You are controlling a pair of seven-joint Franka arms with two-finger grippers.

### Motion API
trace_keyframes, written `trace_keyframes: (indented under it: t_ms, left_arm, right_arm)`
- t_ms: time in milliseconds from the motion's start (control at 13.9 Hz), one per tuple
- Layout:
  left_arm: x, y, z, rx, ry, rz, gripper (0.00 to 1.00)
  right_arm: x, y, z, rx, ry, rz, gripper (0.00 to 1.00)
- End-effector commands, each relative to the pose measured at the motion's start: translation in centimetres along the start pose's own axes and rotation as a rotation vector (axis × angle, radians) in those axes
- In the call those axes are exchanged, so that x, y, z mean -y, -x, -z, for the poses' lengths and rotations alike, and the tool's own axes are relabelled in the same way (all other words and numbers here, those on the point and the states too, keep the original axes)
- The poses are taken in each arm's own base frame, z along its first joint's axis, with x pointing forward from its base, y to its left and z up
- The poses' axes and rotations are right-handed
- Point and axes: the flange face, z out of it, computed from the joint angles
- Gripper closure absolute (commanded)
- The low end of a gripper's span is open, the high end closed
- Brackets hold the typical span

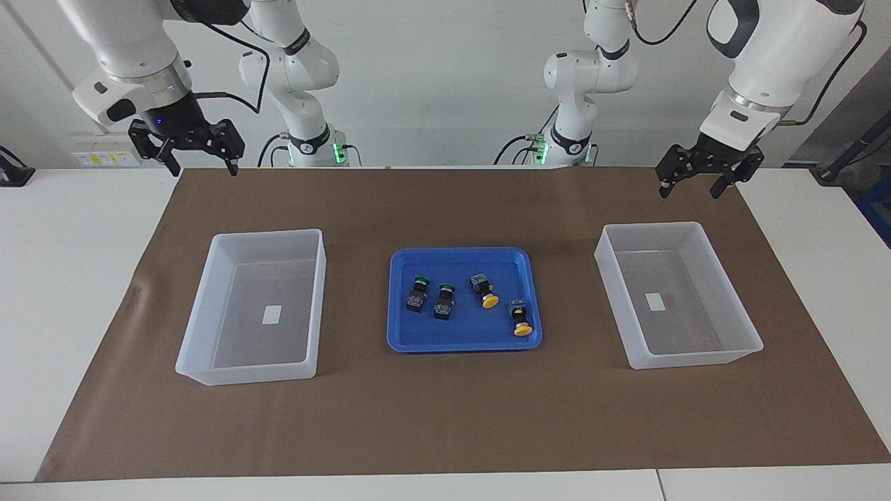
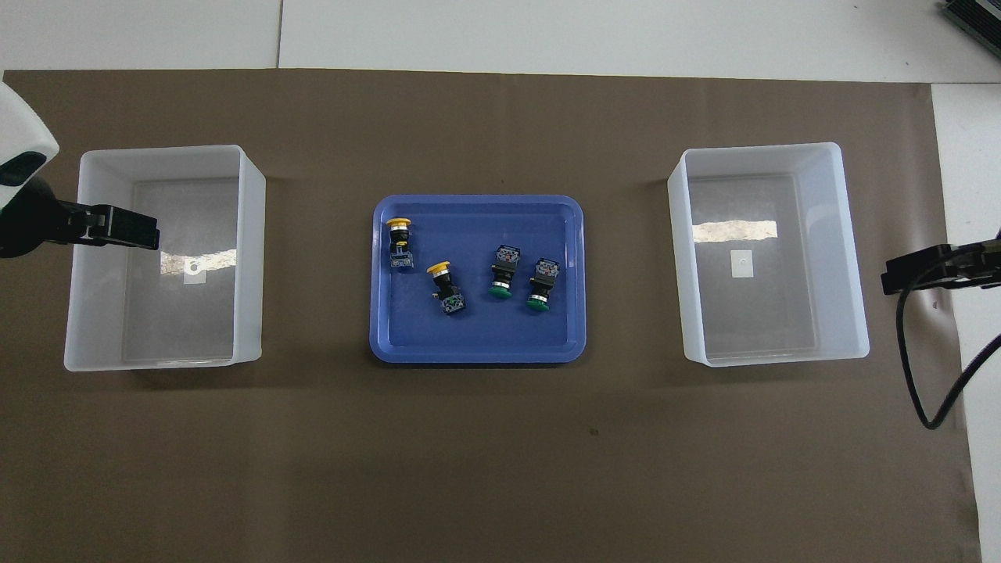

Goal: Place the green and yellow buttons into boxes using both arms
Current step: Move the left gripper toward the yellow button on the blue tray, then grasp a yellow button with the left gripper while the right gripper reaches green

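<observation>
White tabletop (image 1: 69, 278), spread with brown paper mat (image 1: 445, 417); on the mat, shallow blue plastic tray (image 1: 465, 342) midway between two translucent white plastic bins (image 1: 209, 372) (image 1: 696, 358).

Tray: blue tray (image 1: 464, 259) seen at centre, four buttons (image 1: 468, 298) held.
Boxes: found at three (image 1: 703, 232) and nine o'clock (image 1: 217, 252).

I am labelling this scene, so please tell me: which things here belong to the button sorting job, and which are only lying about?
Belongs to the job:
- two green buttons
- two yellow buttons
- two white boxes
- left gripper, right gripper, both raised, jaws open

Only lying about:
- blue tray holding the buttons
- brown mat
</observation>
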Motion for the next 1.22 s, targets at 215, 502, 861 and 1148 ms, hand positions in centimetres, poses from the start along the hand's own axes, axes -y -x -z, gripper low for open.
trace_keyframes:
  t_ms: [215, 502, 861, 1148]
  left_arm:
    - [-7.8, 0.9, -5.4, -0.057, -0.005, -0.062, 0.0]
    - [-13.4, 1.2, -11.4, -0.077, 0.015, -0.016, 0.0]
    - [-17.5, 2.3, -18.5, -0.144, 0.049, -0.002, 0.0]
    - [-20.2, 2.2, -22.1, -0.149, 0.065, 0.038, 0.0]
  right_arm:
    - [0.0, 0.3, 0.1, 0.012, -0.021, 0.021, 0.0]
    - [0.0, 0.3, 0.1, 0.012, -0.021, 0.021, 0.0]
    - [-0.6, 0.1, 0.2, -0.004, -0.019, 0.005, 0.0]
    - [-0.2, -0.3, 0.4, -0.041, -0.041, -0.026, 0.0]
